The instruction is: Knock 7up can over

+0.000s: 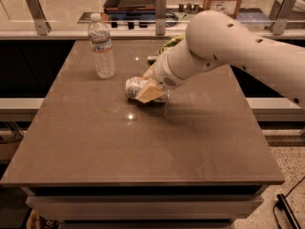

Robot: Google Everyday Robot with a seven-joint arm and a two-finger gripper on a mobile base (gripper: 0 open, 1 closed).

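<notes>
The 7up can (135, 87) lies on its side near the middle of the brown table (143, 147), with its silver end facing left. My gripper (150, 92) is at the end of the white arm (214, 46), which reaches in from the right. The gripper sits right against the can's right side and covers part of it. Only a tan pad shows in front of the can.
A clear water bottle (101, 46) with a white cap stands upright at the table's back left. A green snack bag (170, 43) peeks out behind the arm at the back. A counter with metal brackets runs behind the table.
</notes>
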